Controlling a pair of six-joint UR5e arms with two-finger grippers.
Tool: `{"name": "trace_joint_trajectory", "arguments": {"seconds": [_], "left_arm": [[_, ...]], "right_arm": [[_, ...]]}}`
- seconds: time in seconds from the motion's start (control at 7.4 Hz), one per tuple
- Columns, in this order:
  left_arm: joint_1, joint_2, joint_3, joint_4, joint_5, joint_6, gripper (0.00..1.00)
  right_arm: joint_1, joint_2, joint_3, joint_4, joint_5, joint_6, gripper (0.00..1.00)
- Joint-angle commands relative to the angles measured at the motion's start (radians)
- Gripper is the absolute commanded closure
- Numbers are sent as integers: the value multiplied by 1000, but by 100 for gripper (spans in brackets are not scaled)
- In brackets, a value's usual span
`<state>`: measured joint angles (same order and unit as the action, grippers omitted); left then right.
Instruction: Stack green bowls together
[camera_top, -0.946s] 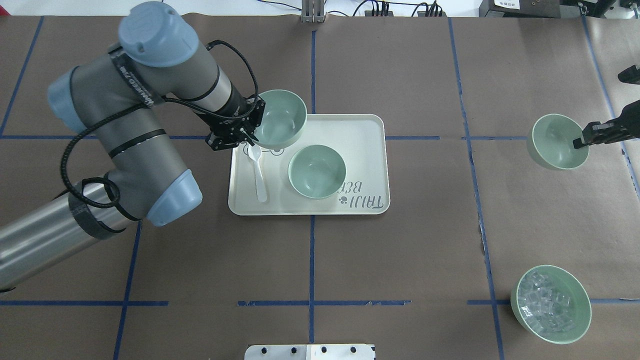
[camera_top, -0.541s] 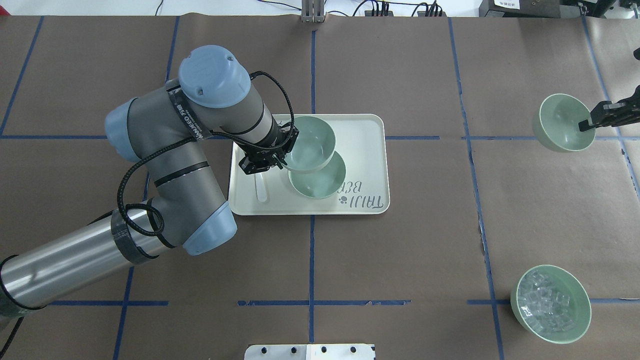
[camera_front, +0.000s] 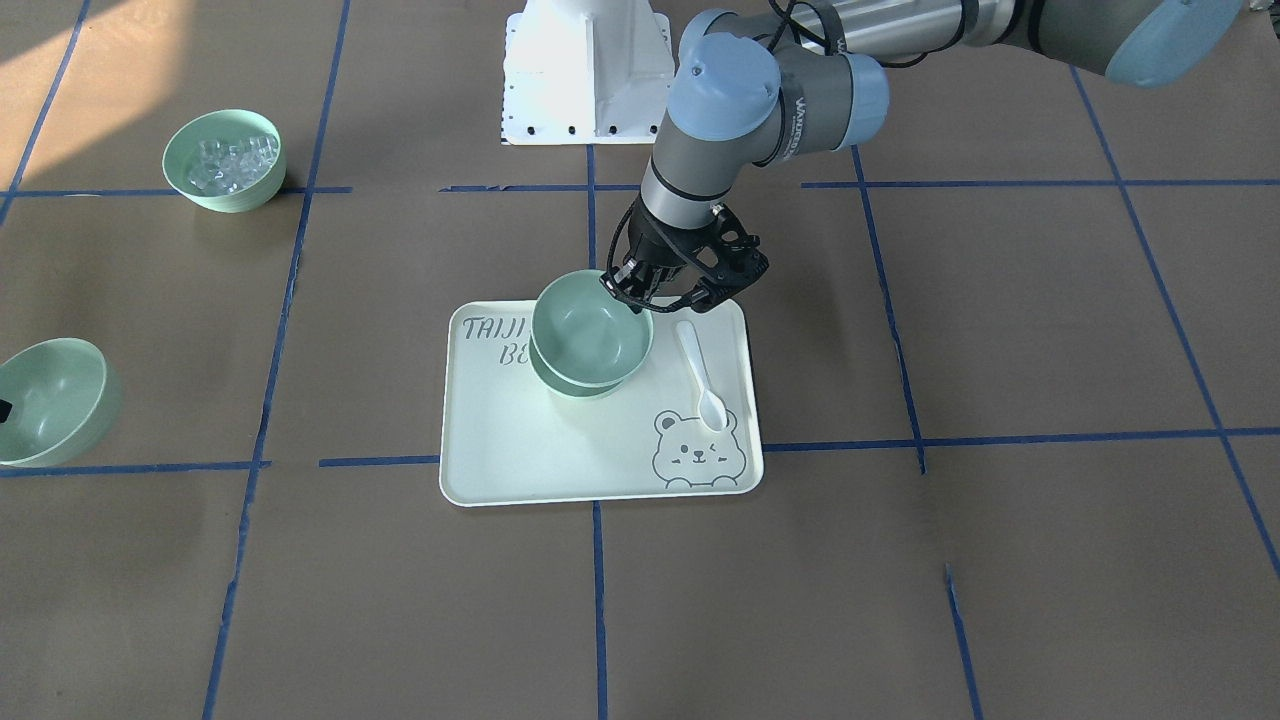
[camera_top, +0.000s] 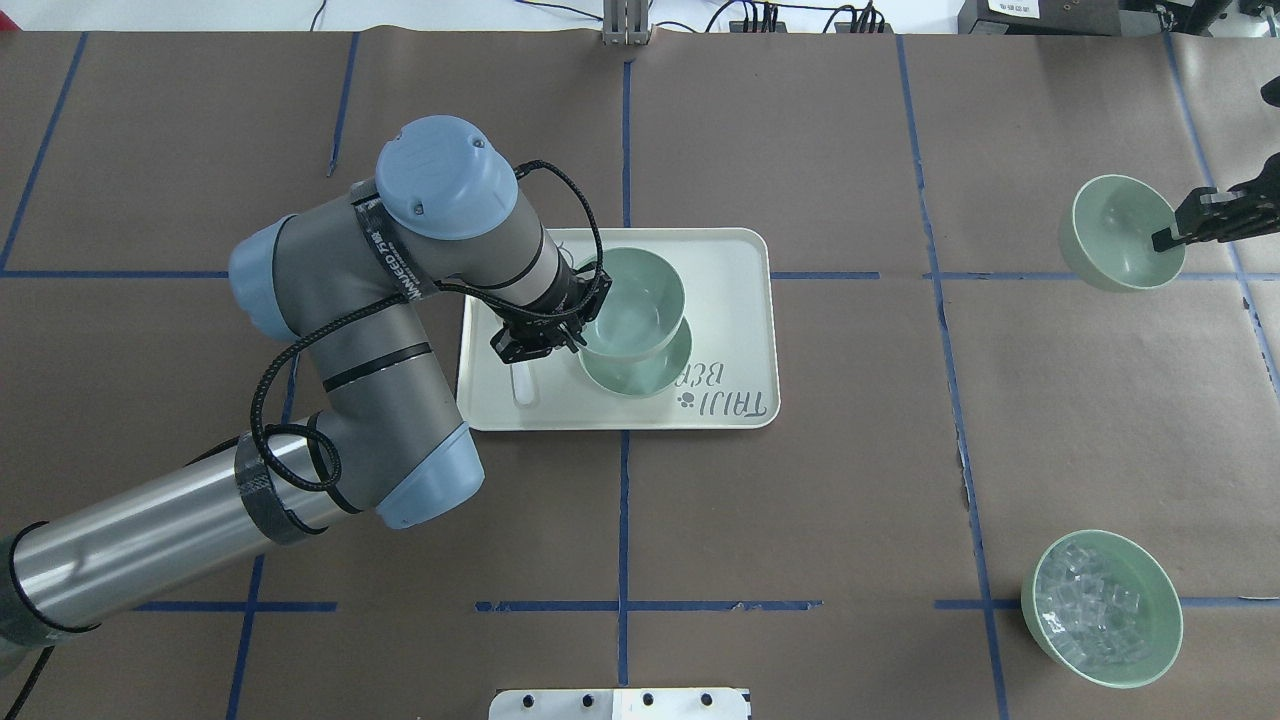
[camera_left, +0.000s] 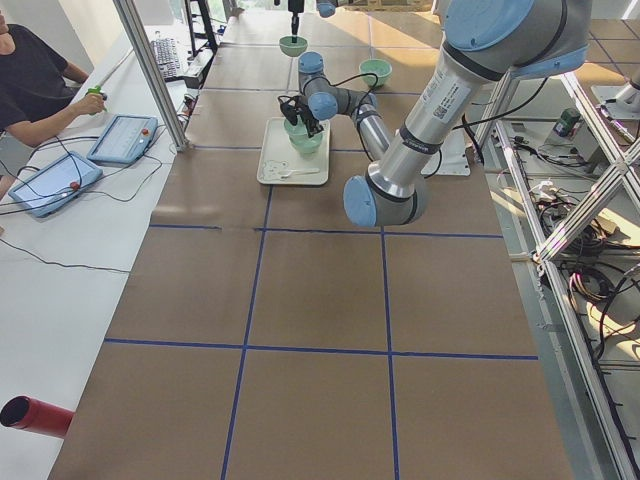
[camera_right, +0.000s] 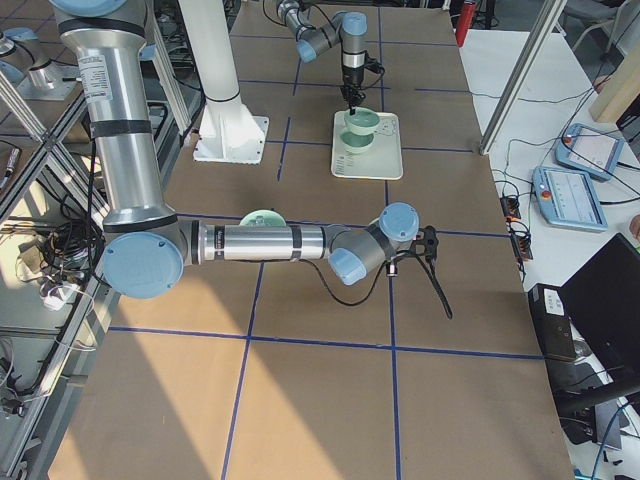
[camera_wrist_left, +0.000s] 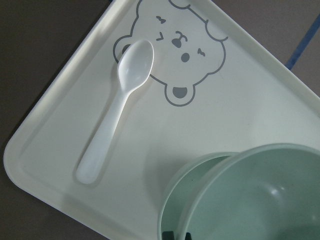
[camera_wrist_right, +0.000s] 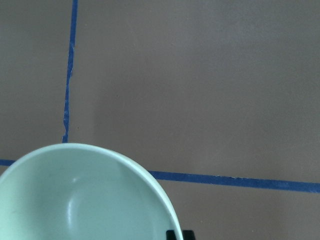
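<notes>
Over tray (camera_top: 740, 262) | left end effector (camera_top: 577, 336), wrist-down, clamps upper bowl (camera_top: 640, 305) | right end effector (camera_top: 1166, 240) clamps far bowl (camera_top: 1108, 240)

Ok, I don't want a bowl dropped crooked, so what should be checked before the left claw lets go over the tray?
1. Left claw shut on the held bowl at its rim: ok.
2. Held bowl over the tray bowl: ok, they overlap in both the overhead and front views.
3. Held bowl seated in the tray bowl: cannot tell.
4. Spoon clear of both bowls: ok, it lies apart beside them.
5. Right claw gripping the third bowl: ok.
</notes>
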<state>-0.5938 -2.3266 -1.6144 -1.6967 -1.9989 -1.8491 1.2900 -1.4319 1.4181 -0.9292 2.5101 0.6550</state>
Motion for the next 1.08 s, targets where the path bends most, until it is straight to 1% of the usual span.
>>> {"name": "trace_joint_trajectory", "arguments": {"seconds": [0.0, 0.27, 0.54, 0.68, 0.95], "left_arm": [[14, 0, 13, -3, 2, -2, 100], [31, -3, 31, -52, 28, -9, 100], [31, 1, 33, -51, 31, -10, 100], [31, 4, 34, -52, 58, 2, 1], [32, 7, 25, -54, 72, 10, 0]], "right_arm": [[2, 5, 1, -2, -1, 2, 100], [2, 5, 1, -3, -1, 2, 100], [2, 5, 1, -3, -2, 2, 100], [3, 7, 1, -3, -2, 2, 100], [3, 14, -1, -3, -2, 2, 100]]}}
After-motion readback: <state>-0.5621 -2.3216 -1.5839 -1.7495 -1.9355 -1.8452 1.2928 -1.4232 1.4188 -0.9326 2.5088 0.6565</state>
